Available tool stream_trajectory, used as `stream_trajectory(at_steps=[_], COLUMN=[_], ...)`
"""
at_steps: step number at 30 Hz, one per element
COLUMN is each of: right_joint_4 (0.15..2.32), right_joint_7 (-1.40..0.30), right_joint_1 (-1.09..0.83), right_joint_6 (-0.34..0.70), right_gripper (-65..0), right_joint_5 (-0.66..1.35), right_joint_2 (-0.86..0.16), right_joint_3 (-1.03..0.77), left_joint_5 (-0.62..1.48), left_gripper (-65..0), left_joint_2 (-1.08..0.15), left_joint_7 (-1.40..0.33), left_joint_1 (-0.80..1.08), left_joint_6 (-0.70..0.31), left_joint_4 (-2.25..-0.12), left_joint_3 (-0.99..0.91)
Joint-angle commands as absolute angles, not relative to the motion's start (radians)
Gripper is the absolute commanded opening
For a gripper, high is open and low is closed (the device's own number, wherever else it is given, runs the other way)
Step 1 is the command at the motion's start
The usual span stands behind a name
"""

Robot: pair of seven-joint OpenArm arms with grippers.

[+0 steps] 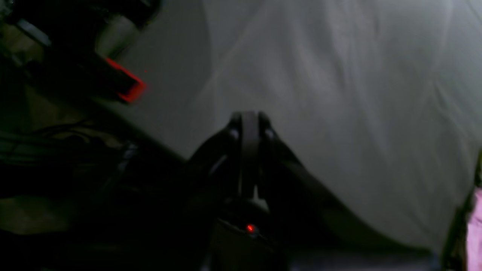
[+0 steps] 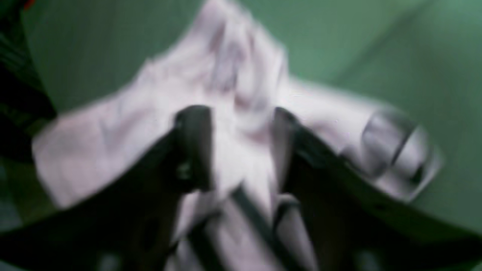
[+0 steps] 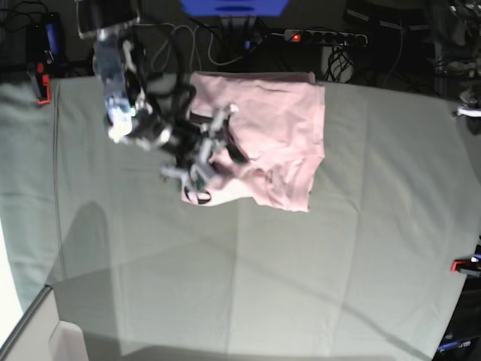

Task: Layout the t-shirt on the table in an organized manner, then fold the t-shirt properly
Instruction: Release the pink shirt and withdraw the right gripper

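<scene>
A: Start at the left of the base view. What is the right end effector [image 3: 197,167] doing?

B: It sits over the lower left corner of the t-shirt [image 3: 278,124]. In its wrist view the fingers [image 2: 194,146] stand apart with pink fabric bunched between them; the blur means I cannot tell whether they grip it.

A: Where does the t-shirt lie?

B: On the table [image 3: 361,248], against its far edge, partly spread, lower hem rumpled, a lettered patch turned up at the corner.

A: Risks?

B: If the fingers catch both layers, a pull would probably drag the whole shirt rather than flatten it. Being so near the far edge, it could slide off. The table's cover could also be pinched.

A: And to the right?

B: The left end effector [image 1: 249,124] is clenched on nothing, above bare cover beside a red clamp [image 1: 126,81], well apart from the shirt. One-armed tugging may skew it.
</scene>
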State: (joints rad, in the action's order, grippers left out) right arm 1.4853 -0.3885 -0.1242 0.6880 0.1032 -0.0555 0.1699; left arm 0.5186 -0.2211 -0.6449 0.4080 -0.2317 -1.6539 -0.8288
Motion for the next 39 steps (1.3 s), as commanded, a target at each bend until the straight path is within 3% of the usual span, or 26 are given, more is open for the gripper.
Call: stream_trajectory(at_steps=[1,4,6,23,28,31,36,39], right_joint_4=[1.503,1.465,1.448,1.480,1.613,1.696,1.715,1.715], right_joint_7=[-0.360,-0.357,-0.357,-0.354,-0.306,-0.295,-0.300,-0.300], right_joint_1=[-0.134,-0.179,-0.213,-0.337,-0.395,-0.417,-0.432,-0.438], right_joint_6=[0.698,0.698,0.698,0.698,0.698,0.698,0.698,0.698], right_gripper=[-51.5,-61.0,-63.1,-63.1,-63.1,-63.1,-63.1,-63.1], right_joint_5=[0.120,0.120,0.120,0.122,0.125,0.125,0.124,0.124], right_joint_2=[-0.056,-0.059,-0.059,-0.096,-0.122,-0.120,-0.107,-0.107], right_joint_3=[0.170,0.147,0.099,0.064,0.058,0.001,-0.082,-0.154], left_joint_5=[0.524,0.521,0.527,0.527,0.527,0.527,0.529,0.518], left_gripper=[-64.2,-64.2,-64.2,-64.0,-63.8,-59.2,-43.1,-41.7], left_joint_2=[-0.234,-0.228,-0.228,-0.228,-0.219,-0.193,-0.107,-0.047], left_joint_7=[-0.615,-0.615,-0.615,-0.615,-0.633,-0.704,-0.783,-0.846], left_joint_1=[0.401,0.394,0.394,0.363,0.371,0.366,0.318,0.265], left_joint_6=[-0.234,-0.234,-0.234,-0.234,-0.234,-0.236,-0.231,-0.231], left_joint_4=[-1.669,-1.669,-1.669,-1.669,-1.667,-1.670,-1.679,-1.667], left_joint_3=[-0.837,-0.837,-0.837,-0.835,-0.832,-0.783,-0.710,-0.676])
